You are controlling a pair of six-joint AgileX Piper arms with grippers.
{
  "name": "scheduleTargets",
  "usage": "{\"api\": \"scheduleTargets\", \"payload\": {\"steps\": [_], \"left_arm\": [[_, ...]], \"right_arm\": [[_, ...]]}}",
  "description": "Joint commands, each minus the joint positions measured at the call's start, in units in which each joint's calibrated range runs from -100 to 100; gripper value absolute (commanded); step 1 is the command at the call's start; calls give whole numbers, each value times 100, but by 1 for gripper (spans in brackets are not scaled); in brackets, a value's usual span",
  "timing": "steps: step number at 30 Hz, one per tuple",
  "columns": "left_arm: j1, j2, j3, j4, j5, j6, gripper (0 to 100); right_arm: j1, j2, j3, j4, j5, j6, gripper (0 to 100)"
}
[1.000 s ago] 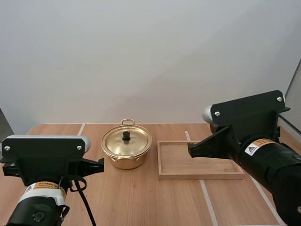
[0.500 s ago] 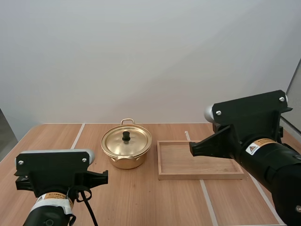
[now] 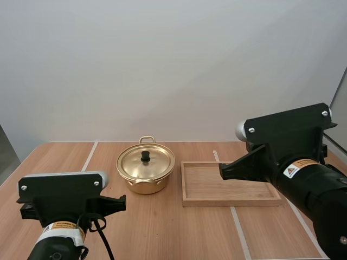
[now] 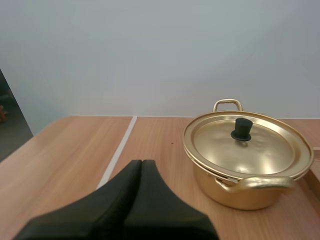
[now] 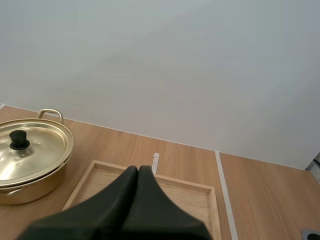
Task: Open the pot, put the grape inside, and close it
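Note:
A golden pot (image 3: 145, 173) stands on the wooden table with its lid (image 3: 146, 161) on, a black knob (image 3: 145, 156) at the lid's centre. In the left wrist view the pot (image 4: 247, 160) is ahead of my left gripper (image 4: 141, 164), whose fingers lie together as one dark wedge, well short of the pot. My right gripper (image 5: 138, 170) is shut too, hovering over the near side of the wooden tray (image 5: 192, 195), with the pot (image 5: 30, 160) off to its side. No grapes are in sight.
The empty wooden tray (image 3: 230, 184) lies just right of the pot. White tape lines (image 3: 88, 157) run across the tabletop. Both arm bodies fill the near corners of the high view.
My left arm has shifted right and lower in the high view over the last second. The right arm, the pot and the tray have stayed put.

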Motion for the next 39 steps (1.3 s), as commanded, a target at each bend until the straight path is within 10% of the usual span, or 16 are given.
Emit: {"api": "scheduleTargets", "payload": {"steps": [1,6,14,21,39], "left_arm": [[5,-24,26,-541,28,-63,0],[5,-24,26,-1177,-86,306,0],[80,-24,26,-2704,-551,2910,0],[480,-24,26,-2856,-242,2930,0],[492,-24,26,-2898,-242,2930,0]], "right_arm": [[-20,-32,284,-46,-902,-42,0],[-20,-32,1175,-61,-1847,-364,0],[7,-399,2380,-61,-2676,-575,0],[11,-936,2564,-61,-2432,-575,0],[20,-1140,2564,-127,-1582,107,0]]}}
